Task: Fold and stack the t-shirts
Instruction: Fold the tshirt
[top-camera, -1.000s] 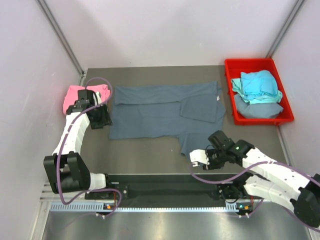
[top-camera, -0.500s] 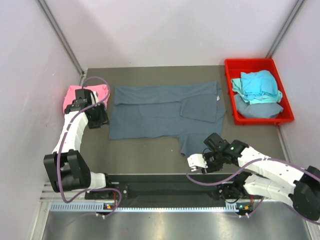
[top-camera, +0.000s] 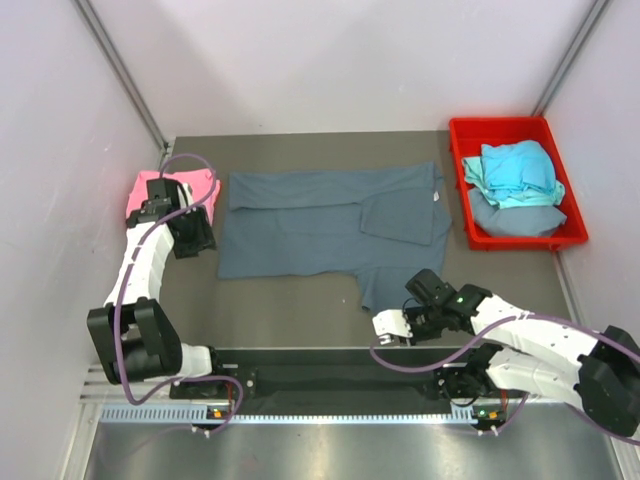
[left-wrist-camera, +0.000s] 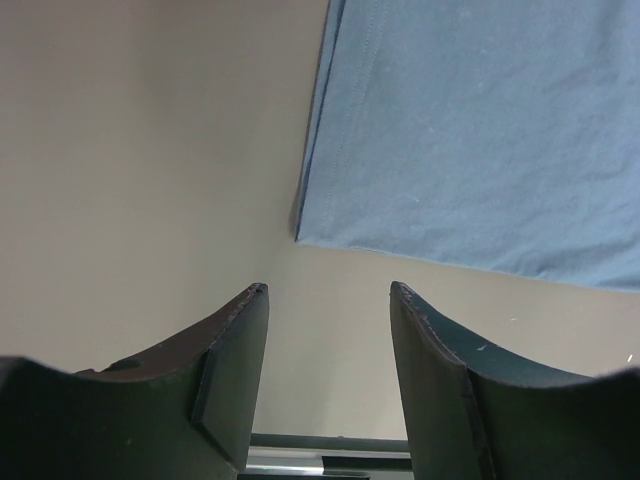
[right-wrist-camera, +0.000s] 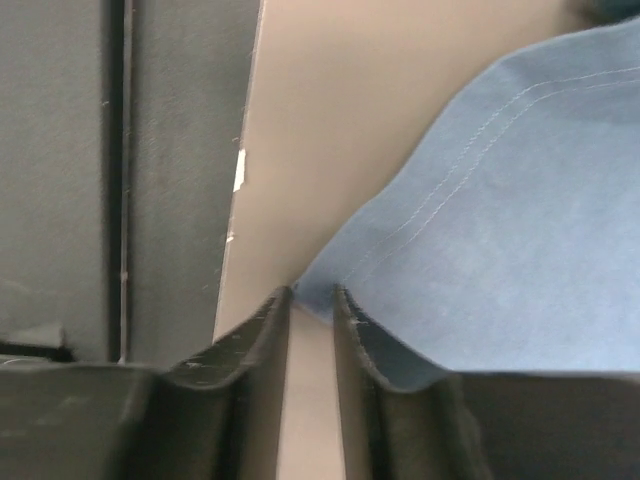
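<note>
A grey-blue t-shirt (top-camera: 330, 222) lies spread flat on the table, one flap reaching toward the near edge. My left gripper (top-camera: 197, 241) is open and empty just left of the shirt's near-left corner. That corner (left-wrist-camera: 302, 232) lies ahead of the gripper (left-wrist-camera: 328, 288) in the left wrist view. My right gripper (top-camera: 384, 327) is low at the flap's near corner. In the right wrist view it (right-wrist-camera: 312, 292) has its jaws only narrowly apart. The hem corner of the shirt (right-wrist-camera: 480, 260) lies at the fingertips, with table showing between the fingers.
A folded pink shirt (top-camera: 150, 187) lies at the far left behind the left gripper. A red bin (top-camera: 460, 200) at the right holds a cyan shirt (top-camera: 515, 172) on a grey one. A dark rail (top-camera: 330, 360) runs along the near edge.
My right gripper has come down a little and narrowed its jaws at the flap's edge. My left gripper has drawn back a little toward the pink shirt. The t-shirt has not moved.
</note>
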